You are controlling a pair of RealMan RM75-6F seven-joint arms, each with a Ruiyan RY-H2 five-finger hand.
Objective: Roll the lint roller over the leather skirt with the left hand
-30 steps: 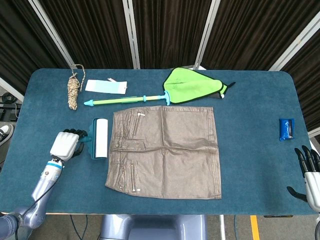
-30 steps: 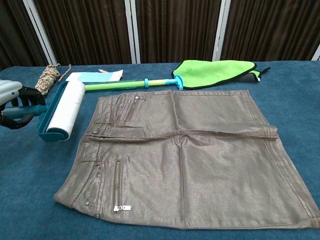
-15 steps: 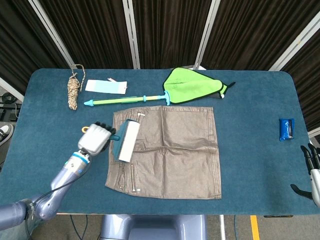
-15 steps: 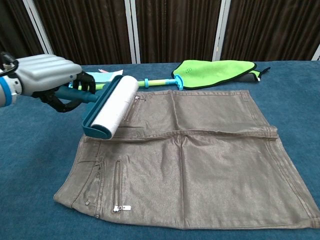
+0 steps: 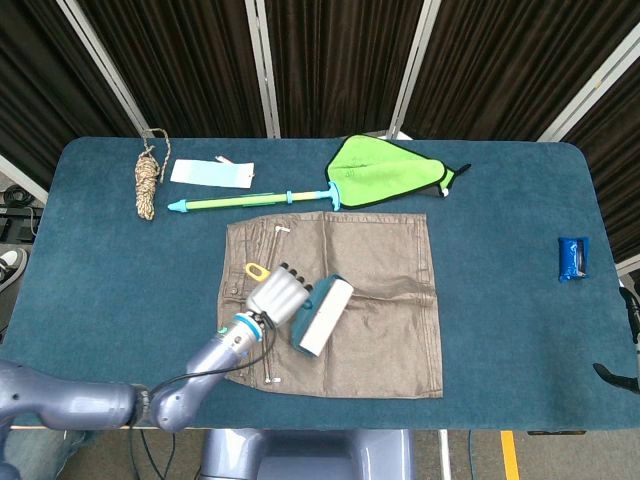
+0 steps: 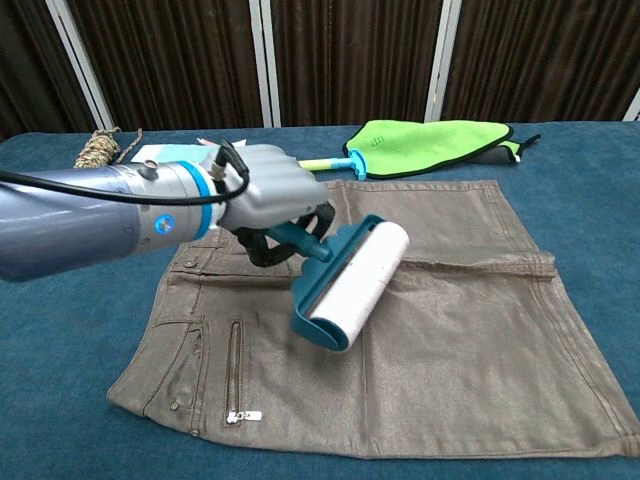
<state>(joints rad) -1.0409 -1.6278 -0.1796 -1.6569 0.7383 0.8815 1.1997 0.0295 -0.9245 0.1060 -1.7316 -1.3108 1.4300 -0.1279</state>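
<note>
The left hand (image 6: 268,195) has its fingers clamped on the handle of the lint roller (image 6: 352,282), whose drum lies slantwise mid-skirt (image 6: 470,330), pointing toward the counter's far right corner.

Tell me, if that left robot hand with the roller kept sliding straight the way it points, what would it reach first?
Probably just more leather skirt: the left robot hand pushes the lint roller toward the skirt's far side edge, then bare blue table. Depth is hard to judge.
</note>
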